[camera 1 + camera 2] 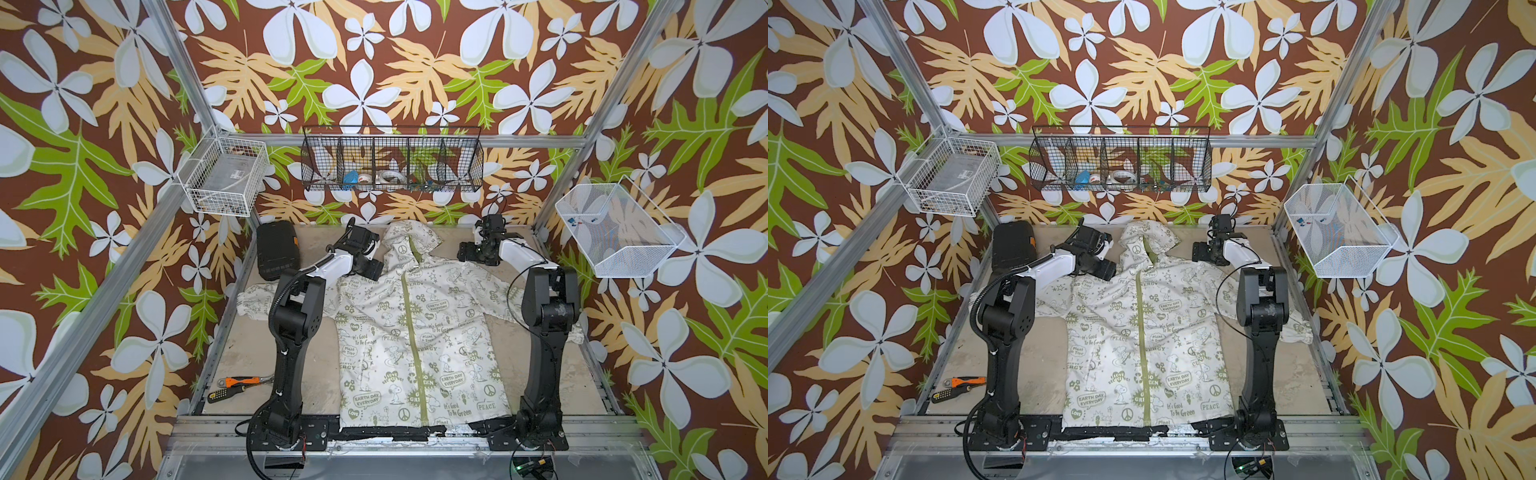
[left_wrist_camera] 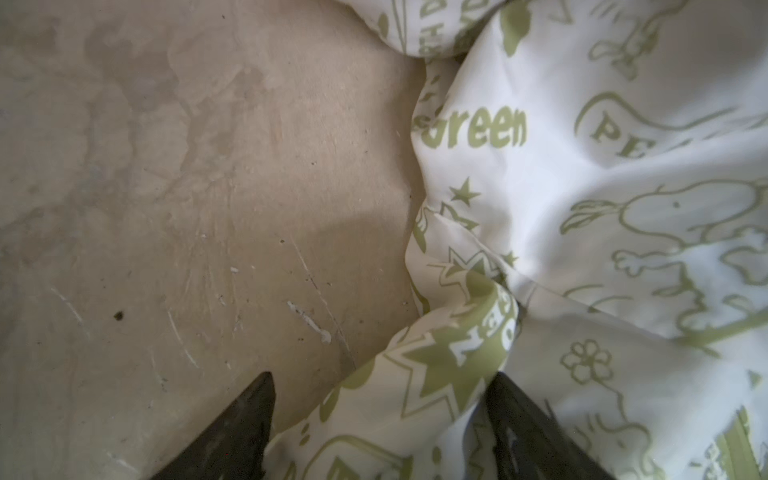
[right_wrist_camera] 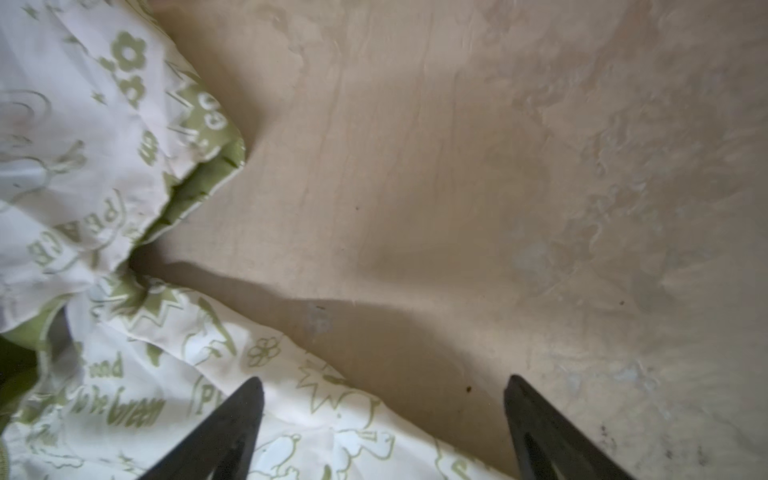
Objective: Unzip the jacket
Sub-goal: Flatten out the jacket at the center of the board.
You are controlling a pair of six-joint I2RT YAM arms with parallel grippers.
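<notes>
Between the left hand (image 2: 380,376) and right hand (image 3: 384,380), both spread empty at its shoulders, the jacket (image 1: 449,332) lies flat on the desk (image 1: 249,353), zip (image 1: 409,332) closed, likely so one pins cloth while one pulls.

The cream jacket (image 1: 449,332), printed with green cartoons, lies flat and front up on the table (image 1: 320,370), hood (image 1: 405,241) at the far end, sleeves spread wide, olive zipper (image 1: 411,332) closed.

Bare table (image 1: 320,374) flanks the jacket (image 1: 395,332); black case (image 1: 277,249) crowds the far left corner.
</notes>
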